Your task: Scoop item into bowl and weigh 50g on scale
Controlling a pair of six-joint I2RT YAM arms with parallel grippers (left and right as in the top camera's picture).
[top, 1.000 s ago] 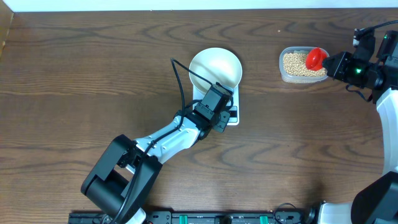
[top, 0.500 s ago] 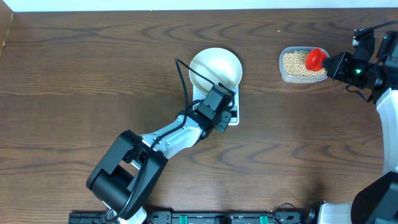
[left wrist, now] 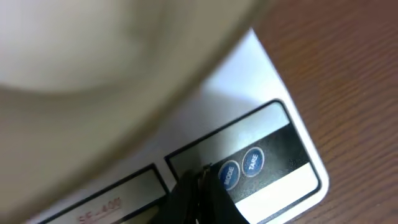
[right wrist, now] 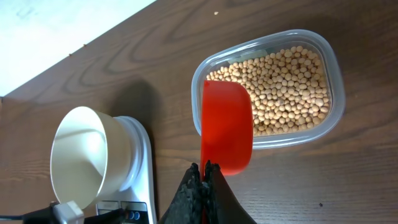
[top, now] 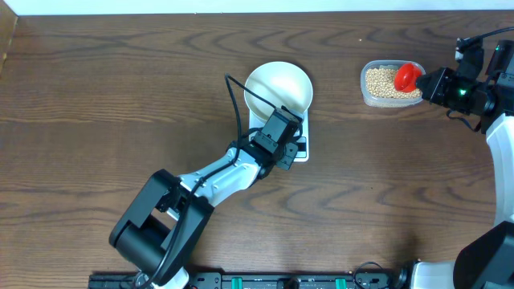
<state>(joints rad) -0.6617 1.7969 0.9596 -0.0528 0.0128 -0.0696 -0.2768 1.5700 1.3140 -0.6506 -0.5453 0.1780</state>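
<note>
The white bowl (top: 278, 87) stands empty on the white scale (top: 303, 154). My left gripper (top: 292, 149) is shut and empty, with its tips down on the scale's front panel. In the left wrist view the tips (left wrist: 200, 178) rest just left of the blue MODE button (left wrist: 229, 174), under the blurred bowl (left wrist: 93, 50). My right gripper (top: 431, 84) is shut on the handle of a red scoop (top: 408, 75). The scoop (right wrist: 227, 127) hangs empty over the beans (right wrist: 289, 78), and my right gripper (right wrist: 204, 169) holds its handle. The bowl (right wrist: 84, 152) and scale (right wrist: 144, 168) also show there.
The beans lie in a clear plastic tub (top: 369, 96) at the back right, its rim (right wrist: 333, 68) clear in the right wrist view. A TARE button (left wrist: 252, 162) sits next to MODE. The left arm's black cable (top: 234, 104) arcs beside the bowl. A white wall edges the table's far side.
The left arm's lower links shifted slightly to the right a second ago and have since drifted slightly back left. Its tips stay on the scale's panel. The right arm and scoop have not moved.
</note>
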